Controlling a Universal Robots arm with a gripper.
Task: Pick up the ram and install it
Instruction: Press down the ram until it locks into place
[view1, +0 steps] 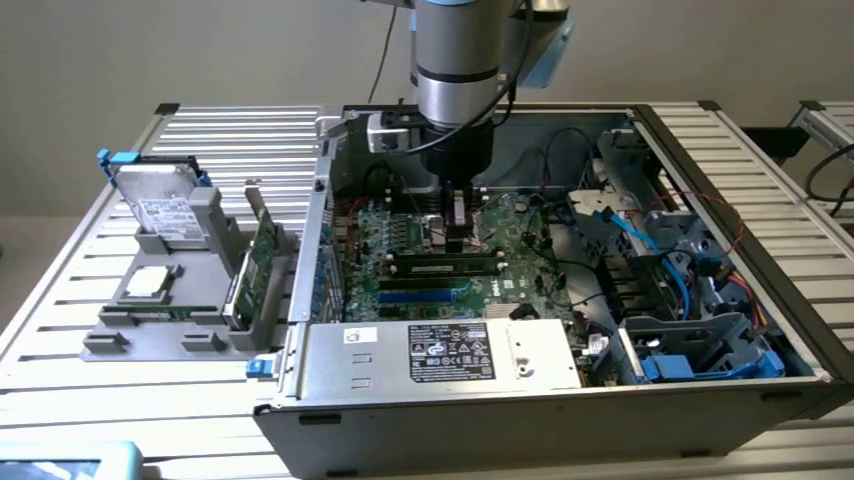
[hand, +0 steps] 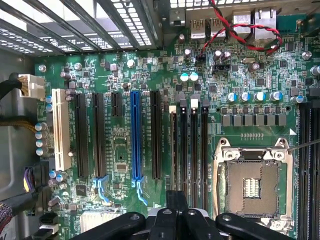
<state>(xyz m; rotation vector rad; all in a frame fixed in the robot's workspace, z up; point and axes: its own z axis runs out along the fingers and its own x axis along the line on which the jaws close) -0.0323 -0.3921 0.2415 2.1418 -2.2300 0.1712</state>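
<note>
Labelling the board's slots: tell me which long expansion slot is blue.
The blue slot, between a short black slot and a long black one; the rest are black or white.

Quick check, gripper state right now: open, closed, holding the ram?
Gripper: closed, down inside the case over the motherboard, right above a ram stick sitting in its slot; holding it or not cannot be told.

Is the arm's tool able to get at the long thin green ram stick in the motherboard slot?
Probably yes: the shut tool hangs just above the ram stick, and nothing seems to lie between them.
</note>
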